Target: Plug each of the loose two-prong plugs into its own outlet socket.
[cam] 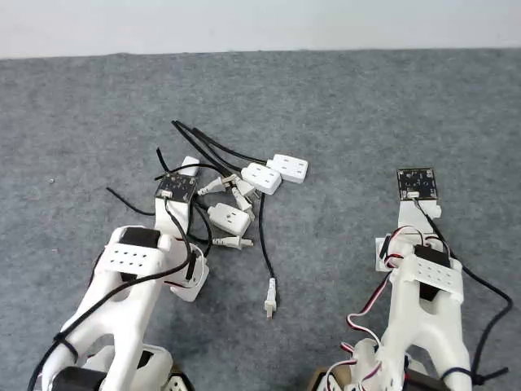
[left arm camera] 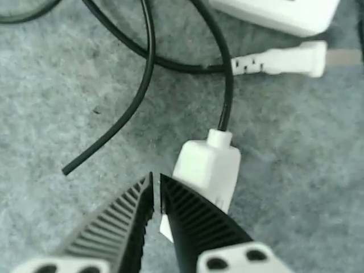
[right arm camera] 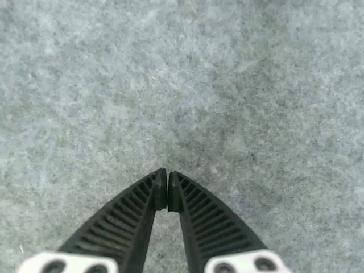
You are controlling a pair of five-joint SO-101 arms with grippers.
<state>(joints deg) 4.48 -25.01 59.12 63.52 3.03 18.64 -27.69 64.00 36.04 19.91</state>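
Observation:
My left gripper (left arm camera: 156,181) is nearly shut low over the carpet, with only a narrow gap between its black fingertips. A white outlet socket (left arm camera: 207,165) on a black cable lies right beside one finger, partly hidden under it. Past it lie a white plug (left arm camera: 284,60) with bare metal prongs and the edge of another white outlet socket (left arm camera: 278,14). From above, three white sockets (cam: 287,168) (cam: 261,177) (cam: 229,218) sit in a tangle of black cables ahead of the left arm (cam: 134,261). One more loose plug (cam: 270,305) lies nearer the front. My right gripper (right arm camera: 166,190) is shut over bare carpet.
Grey carpet (cam: 366,114) covers the whole table. Black cables (cam: 203,147) loop around the sockets and trail toward the left arm. The right arm (cam: 427,277) stands well to the right of the cluster, with open carpet between them.

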